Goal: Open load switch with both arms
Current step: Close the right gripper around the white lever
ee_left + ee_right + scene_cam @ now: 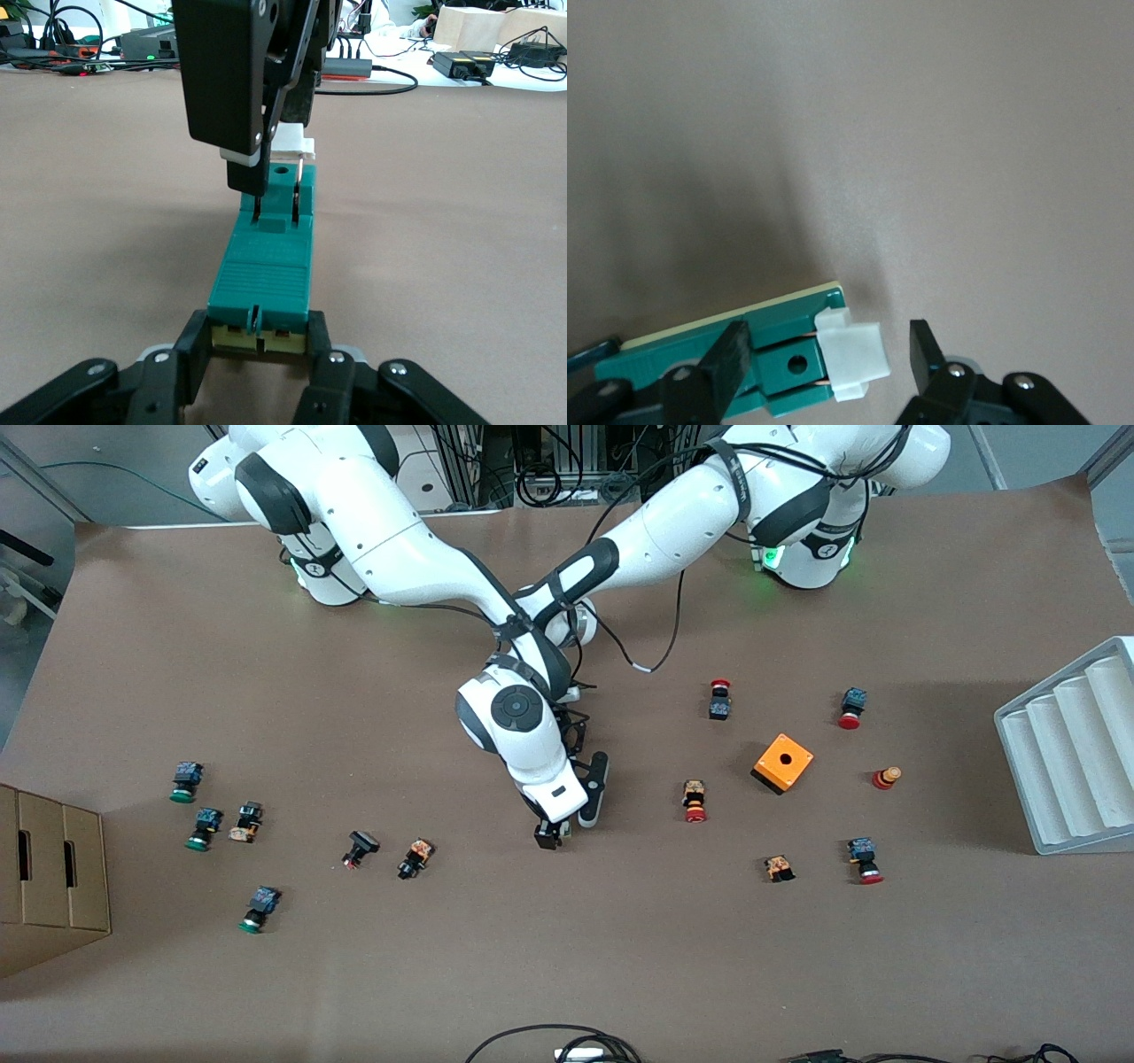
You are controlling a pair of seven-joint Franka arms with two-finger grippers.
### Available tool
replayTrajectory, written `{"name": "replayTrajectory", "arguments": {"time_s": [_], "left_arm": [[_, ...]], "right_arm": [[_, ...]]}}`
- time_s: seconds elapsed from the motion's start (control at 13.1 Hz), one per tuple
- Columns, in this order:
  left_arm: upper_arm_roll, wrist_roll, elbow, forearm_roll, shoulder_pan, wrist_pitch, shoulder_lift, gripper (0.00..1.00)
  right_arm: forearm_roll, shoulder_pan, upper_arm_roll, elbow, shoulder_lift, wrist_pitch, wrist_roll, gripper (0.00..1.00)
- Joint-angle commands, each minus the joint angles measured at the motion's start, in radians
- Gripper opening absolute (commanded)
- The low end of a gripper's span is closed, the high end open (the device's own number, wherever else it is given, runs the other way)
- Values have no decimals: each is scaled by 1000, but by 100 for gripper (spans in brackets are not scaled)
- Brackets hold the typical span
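The load switch (261,266) is a narrow green block held up off the brown table, with a white sliding piece (855,354) at one end. My left gripper (260,341) is low over the table, shut on the block's other end, one finger on each side. My right gripper (828,347) comes down from above at the white end and is open. One of its fingers (731,354) is over the green body, and the other stands apart from the white piece. In the front view the right hand (549,837) hides the switch and the left gripper.
An orange box with a hole (782,762) and several red push-buttons (695,801) lie toward the left arm's end. Green push-buttons (202,828) lie toward the right arm's end, near a cardboard box (44,877). A grey ribbed tray (1072,753) sits at the table's edge.
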Motion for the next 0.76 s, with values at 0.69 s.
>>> {"name": "replayTrajectory", "arguments": {"time_s": [0.69], "left_arm": [[7, -21, 4, 9, -17, -22, 16, 27]], "right_arm": [[-4, 11, -14, -1, 1, -26, 4, 69]]}}
